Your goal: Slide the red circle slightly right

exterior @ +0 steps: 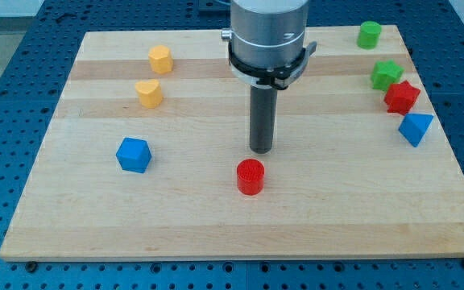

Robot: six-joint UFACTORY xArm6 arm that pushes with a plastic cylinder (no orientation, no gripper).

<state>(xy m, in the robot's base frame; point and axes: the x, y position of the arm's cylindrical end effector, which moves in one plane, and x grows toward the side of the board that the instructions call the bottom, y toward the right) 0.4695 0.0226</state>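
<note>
The red circle (250, 176) is a short red cylinder on the wooden board (216, 225), a little below the view's middle. My tip (261, 151) stands just above it in the view and slightly to its right, close to the circle's top edge with a small gap showing. The dark rod rises from the tip to the grey arm housing at the view's top.
A blue cube (133, 155) lies at the left. A yellow heart (148, 93) and a yellow hexagon (160, 59) lie at upper left. At the right edge lie a green cylinder (369, 35), a green star (386, 75), a red star (401, 97) and a blue triangle (415, 128).
</note>
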